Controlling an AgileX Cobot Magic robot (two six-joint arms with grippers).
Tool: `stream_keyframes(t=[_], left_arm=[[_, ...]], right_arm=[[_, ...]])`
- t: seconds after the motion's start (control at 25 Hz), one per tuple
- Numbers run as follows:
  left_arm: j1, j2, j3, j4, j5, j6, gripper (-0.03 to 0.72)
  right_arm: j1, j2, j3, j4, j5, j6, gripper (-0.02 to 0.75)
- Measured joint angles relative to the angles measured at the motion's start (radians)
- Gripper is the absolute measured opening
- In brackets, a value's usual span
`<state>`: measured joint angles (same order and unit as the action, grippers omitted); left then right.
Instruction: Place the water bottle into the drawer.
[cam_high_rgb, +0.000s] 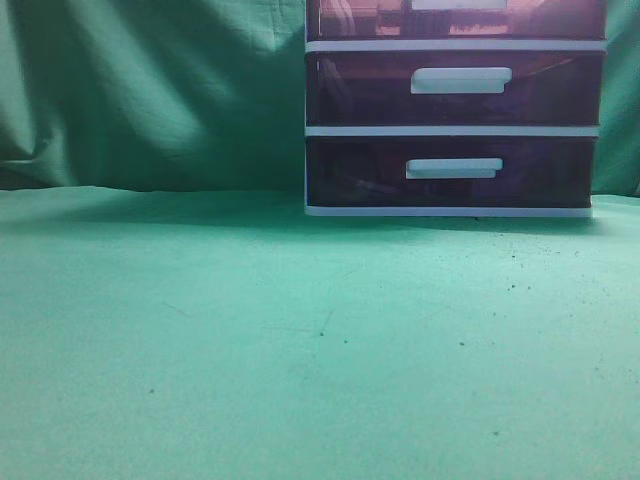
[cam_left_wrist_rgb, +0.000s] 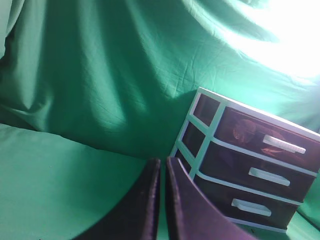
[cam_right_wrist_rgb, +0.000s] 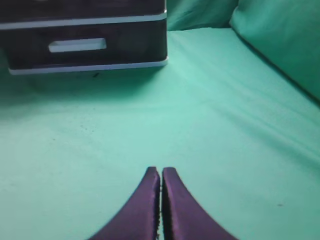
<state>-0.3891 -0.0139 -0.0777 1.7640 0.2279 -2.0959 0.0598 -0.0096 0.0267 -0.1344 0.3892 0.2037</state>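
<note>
The reddish-pink top drawer (cam_high_rgb: 350, 18) with its white bar handle sits in the white-framed three-drawer unit (cam_high_rgb: 455, 131) at the back right, and looks closed. It also shows in the left wrist view (cam_left_wrist_rgb: 245, 131). The water bottle is out of view in every frame. My left gripper (cam_left_wrist_rgb: 162, 165) is shut and empty, held above the cloth to the left of the unit. My right gripper (cam_right_wrist_rgb: 161, 172) is shut and empty, low over the cloth in front of the unit. Neither gripper shows in the exterior view.
Two darker purple drawers (cam_high_rgb: 360, 90) (cam_high_rgb: 350, 172) lie below the top one, both closed. Only the lowest drawer (cam_right_wrist_rgb: 130, 45) and the bottom part of the middle one show in the right wrist view. Green cloth (cam_high_rgb: 250, 340) covers the table and hangs as a backdrop (cam_high_rgb: 150, 90).
</note>
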Motion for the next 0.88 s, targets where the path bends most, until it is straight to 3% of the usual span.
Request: stream_keyframes(t=[0.24, 0.88], left_arm=[[0.000, 0.000, 0.000, 0.000, 0.000, 0.000, 0.000], [0.000, 0.000, 0.000, 0.000, 0.000, 0.000, 0.000]], right_arm=[[0.000, 0.000, 0.000, 0.084, 0.000, -0.006, 0.000], [0.000, 0.000, 0.000, 0.086, 0.000, -0.008, 0.000]])
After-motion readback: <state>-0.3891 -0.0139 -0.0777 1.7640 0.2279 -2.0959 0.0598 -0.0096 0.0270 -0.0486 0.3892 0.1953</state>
